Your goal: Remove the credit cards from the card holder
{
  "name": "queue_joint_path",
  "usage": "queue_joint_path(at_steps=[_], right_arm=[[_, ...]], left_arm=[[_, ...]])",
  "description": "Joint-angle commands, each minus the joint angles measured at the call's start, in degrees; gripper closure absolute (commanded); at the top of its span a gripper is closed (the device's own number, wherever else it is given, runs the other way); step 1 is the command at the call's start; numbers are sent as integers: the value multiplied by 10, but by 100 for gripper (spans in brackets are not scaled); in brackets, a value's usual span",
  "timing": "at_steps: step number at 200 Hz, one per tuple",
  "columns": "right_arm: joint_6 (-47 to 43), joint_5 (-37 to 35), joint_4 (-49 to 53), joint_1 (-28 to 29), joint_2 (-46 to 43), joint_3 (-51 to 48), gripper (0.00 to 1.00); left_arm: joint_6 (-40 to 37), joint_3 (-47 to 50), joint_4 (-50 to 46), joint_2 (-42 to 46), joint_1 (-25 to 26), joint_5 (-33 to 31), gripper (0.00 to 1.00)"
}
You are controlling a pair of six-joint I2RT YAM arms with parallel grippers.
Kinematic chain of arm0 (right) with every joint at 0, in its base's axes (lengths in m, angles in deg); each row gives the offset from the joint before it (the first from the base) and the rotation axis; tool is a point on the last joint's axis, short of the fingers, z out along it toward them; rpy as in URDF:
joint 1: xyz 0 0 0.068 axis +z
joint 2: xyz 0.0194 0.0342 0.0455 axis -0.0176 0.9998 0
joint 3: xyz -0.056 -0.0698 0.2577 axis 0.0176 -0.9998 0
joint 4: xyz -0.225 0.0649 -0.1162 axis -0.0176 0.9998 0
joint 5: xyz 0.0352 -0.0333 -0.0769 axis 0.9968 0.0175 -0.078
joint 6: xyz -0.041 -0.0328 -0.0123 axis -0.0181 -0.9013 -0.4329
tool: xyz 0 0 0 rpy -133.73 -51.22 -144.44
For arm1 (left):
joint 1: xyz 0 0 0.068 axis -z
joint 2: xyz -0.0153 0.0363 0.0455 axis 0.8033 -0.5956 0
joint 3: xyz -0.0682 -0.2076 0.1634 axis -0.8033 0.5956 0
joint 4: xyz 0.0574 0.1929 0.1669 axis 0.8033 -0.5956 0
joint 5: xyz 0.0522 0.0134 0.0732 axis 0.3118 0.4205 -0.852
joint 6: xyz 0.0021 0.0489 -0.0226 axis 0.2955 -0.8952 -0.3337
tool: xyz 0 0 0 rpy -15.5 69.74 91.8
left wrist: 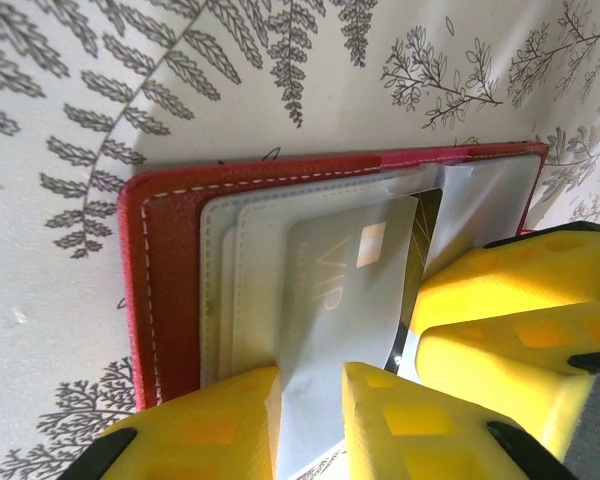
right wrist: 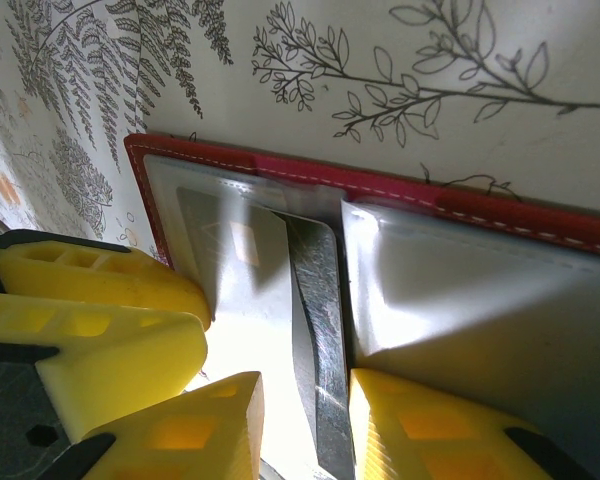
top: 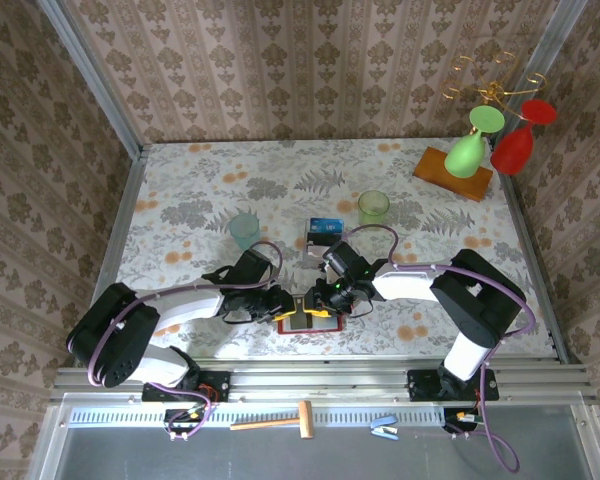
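In open card holder (left wrist: pixel 166 300): credit cards (left wrist: pixel 345 300), still mostly in their pocket.

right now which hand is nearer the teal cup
Left. The left hand is at the end of the card holder toward the teal cup; the right hand is at its middle.
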Motion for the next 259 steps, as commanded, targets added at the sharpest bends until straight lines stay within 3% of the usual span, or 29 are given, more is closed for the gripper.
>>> queue_joint_path(at_steps=[1,57,149,259], right_arm=[[-2,8,-3,-3,13,-10,69],[-6,11,-3,-3,11,-10,69],[30,45,-87,-4,0,-32,74],[9,15,-44,-21,-28,-52,87]], left_arm=[[-21,-2,-31,-5,-7,-5,76],[-27,-3,-41,-5,-10,-6,76],[-27,-3,-38,-8,-11,-4,76],[-25,2,-53,14,-10,-12,76]])
